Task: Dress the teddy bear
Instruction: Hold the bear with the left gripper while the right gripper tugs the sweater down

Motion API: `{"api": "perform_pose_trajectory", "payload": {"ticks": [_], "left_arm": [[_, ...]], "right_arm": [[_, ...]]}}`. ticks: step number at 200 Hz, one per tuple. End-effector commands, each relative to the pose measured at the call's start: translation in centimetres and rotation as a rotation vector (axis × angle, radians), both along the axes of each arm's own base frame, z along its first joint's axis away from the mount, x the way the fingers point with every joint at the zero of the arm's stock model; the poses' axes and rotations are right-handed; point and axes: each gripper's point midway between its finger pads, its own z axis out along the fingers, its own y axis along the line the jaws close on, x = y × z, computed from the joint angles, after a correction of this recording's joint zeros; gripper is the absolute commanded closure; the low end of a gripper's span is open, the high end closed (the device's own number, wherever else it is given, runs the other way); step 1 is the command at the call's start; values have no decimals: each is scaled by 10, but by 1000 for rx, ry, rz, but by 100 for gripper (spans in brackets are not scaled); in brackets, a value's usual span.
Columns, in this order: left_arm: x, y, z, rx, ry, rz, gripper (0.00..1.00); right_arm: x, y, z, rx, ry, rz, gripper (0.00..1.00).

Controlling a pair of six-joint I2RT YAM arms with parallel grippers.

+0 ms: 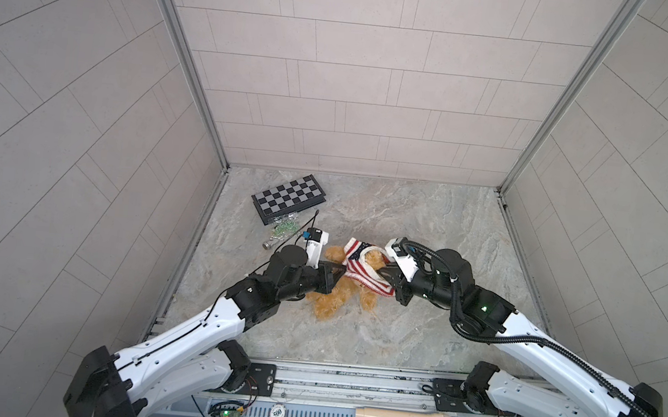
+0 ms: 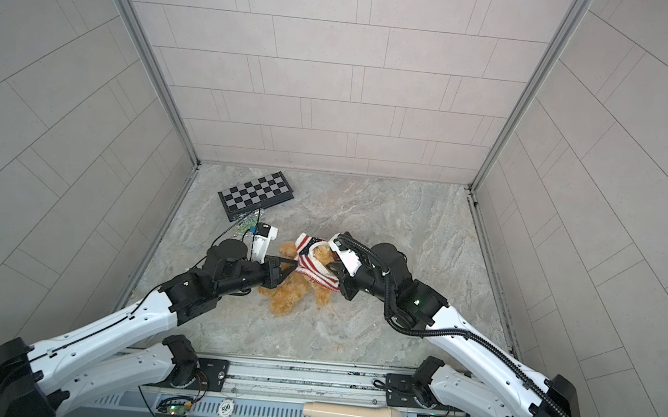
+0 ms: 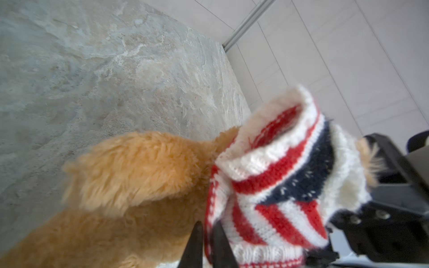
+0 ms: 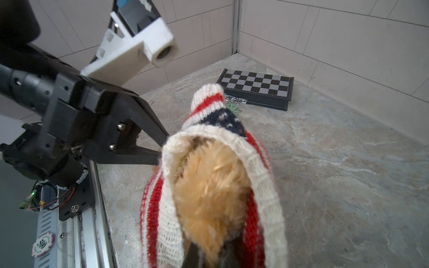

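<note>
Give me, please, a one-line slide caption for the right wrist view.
Fluffy teddy bear filling the striped sweater opening, right gripper shut on its fur, left gripper at the hem.

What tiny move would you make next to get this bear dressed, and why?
Probably close the left gripper on the sweater edge between its fingertips and tug toward the legs: the jaws stand slightly apart, the sweater is bunched on the teddy bear's upper half, and the right gripper is shut at the opposite side.
</note>
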Motion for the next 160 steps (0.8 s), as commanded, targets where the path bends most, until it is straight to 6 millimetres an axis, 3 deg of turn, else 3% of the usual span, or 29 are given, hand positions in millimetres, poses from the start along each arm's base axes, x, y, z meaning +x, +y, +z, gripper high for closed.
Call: {"api": "perform_pose_trajectory", "payload": {"ticks": [1, 31, 68, 100, 139, 160], "left_arm": [[-4, 10, 26, 32, -106, 30, 60], [-11, 12, 32, 13, -154, 56, 53], [-22, -32, 41, -132, -190, 5, 55], [-13, -61, 35, -238, -141, 25, 58], [6, -75, 19, -295, -80, 99, 62], [8, -88, 20, -314, -73, 74, 63]], "right_arm": [[17, -4, 36, 127, -19, -119, 100], [39, -24, 35, 206, 96, -342, 100], [50, -20, 30, 382, 240, -455, 100], [57, -29, 28, 421, 232, -547, 100], [57, -29, 21, 478, 249, -570, 100], [56, -27, 18, 479, 254, -566, 100]]}}
